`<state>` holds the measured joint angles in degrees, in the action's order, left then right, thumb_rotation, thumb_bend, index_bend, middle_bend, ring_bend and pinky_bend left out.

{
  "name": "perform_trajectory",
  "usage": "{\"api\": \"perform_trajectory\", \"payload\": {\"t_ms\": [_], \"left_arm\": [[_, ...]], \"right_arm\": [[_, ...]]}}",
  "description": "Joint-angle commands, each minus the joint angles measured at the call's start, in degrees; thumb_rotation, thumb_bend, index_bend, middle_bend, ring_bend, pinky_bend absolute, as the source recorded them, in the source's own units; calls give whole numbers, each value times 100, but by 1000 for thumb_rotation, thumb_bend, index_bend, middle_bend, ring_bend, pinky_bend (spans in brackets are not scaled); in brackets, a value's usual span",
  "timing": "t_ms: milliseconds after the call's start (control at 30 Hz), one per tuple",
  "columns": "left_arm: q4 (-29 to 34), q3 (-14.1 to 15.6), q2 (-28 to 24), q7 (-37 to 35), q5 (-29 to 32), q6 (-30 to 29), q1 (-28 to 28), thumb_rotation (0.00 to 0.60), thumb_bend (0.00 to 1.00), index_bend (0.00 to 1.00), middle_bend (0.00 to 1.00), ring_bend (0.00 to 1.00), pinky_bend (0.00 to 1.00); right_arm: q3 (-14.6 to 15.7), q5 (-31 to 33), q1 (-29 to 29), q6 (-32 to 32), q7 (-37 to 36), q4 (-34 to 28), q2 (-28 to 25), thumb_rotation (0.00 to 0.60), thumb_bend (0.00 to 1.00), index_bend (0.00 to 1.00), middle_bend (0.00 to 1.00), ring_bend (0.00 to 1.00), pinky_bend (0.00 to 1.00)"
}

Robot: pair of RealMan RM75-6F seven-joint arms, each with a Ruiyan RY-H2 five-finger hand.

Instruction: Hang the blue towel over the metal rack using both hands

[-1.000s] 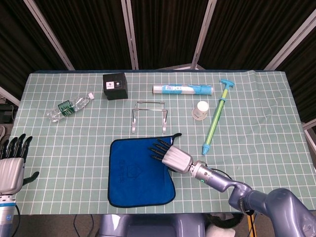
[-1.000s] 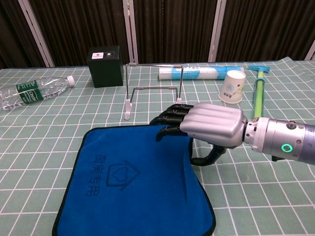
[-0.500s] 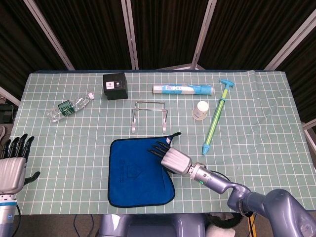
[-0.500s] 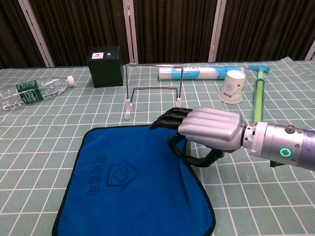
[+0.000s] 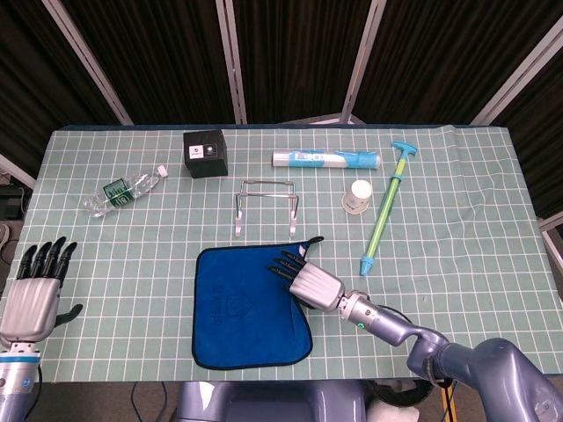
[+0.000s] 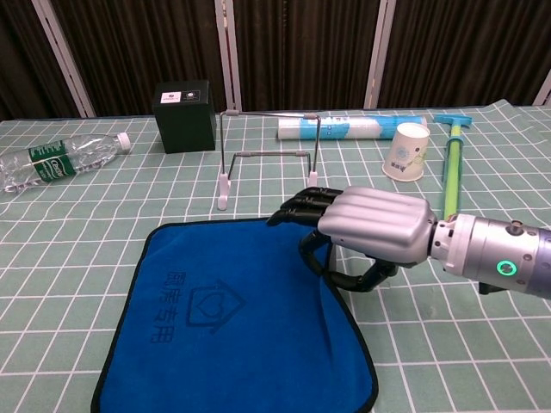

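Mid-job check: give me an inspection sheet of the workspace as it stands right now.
Surface: table under green grid cloth.
Job's things: blue towel flat, near edge; metal rack upright, bare, just beyond it.
Clutter: water bottle, black box, paper roll, paper cup, green pump.
Hands: right hand at towel's far right corner, grip unclear; left hand off the towel, fingers spread.
Cables: nothing seen.
Surroundings: dark curtains, metal frame bars.
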<state>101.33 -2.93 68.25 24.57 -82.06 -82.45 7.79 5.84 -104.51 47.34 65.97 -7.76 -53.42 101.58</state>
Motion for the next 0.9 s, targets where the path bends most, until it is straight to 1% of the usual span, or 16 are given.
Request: {"api": "perform_trajectory", "payload": {"t_ms": [33, 100, 167, 200, 267, 367, 500, 733, 900], "left_arm": [[-540, 148, 84, -619, -602, 561, 434, 600, 7, 14, 0, 0, 0], [-788, 224, 140, -893, -891, 815, 651, 600, 53, 75, 0, 0, 0], [-1228, 327, 308, -1225, -1378, 1205, 1050, 600, 124, 180, 0, 0, 0], [-1479, 356, 432, -1425, -1556, 1335, 1223, 600, 142, 216, 0, 0, 0], [-1791, 392, 605, -1616, -1743, 1465, 1418, 600, 178, 265, 0, 0, 0], [-2163, 431, 845, -1690, -1903, 1609, 1625, 600, 203, 287, 0, 0, 0], [-2551, 486, 1134, -1757, -2006, 1725, 1821, 600, 235, 311, 0, 0, 0], [-2931, 546, 1426, -1860, -1985, 1850, 2007, 600, 283, 335, 0, 0, 0], [-3188, 595, 1735, -2038, -2002, 1874, 2123, 600, 285, 358, 0, 0, 0]], "right_arm": [[-3, 19, -6, 2, -2, -45, -26, 600, 499, 674, 63, 0, 0], [-8, 33, -10, 4, -1, -85, -48, 600, 499, 676, 63, 0, 0], [-21, 55, -14, 10, -2, -168, -92, 600, 498, 679, 63, 0, 0], [-30, 71, -15, 5, 6, -222, -120, 600, 499, 683, 63, 0, 0], [-40, 95, -15, -18, 30, -296, -157, 600, 499, 701, 63, 0, 0], [-59, 135, -11, -71, 94, -377, -200, 600, 499, 738, 63, 0, 0], [-91, 195, 3, -150, 134, -478, -240, 600, 500, 702, 63, 0, 0], [-113, 223, 25, -210, 172, -547, -248, 600, 500, 691, 63, 0, 0], [-131, 254, 22, -225, 164, -601, -253, 600, 498, 691, 63, 0, 0]]}}
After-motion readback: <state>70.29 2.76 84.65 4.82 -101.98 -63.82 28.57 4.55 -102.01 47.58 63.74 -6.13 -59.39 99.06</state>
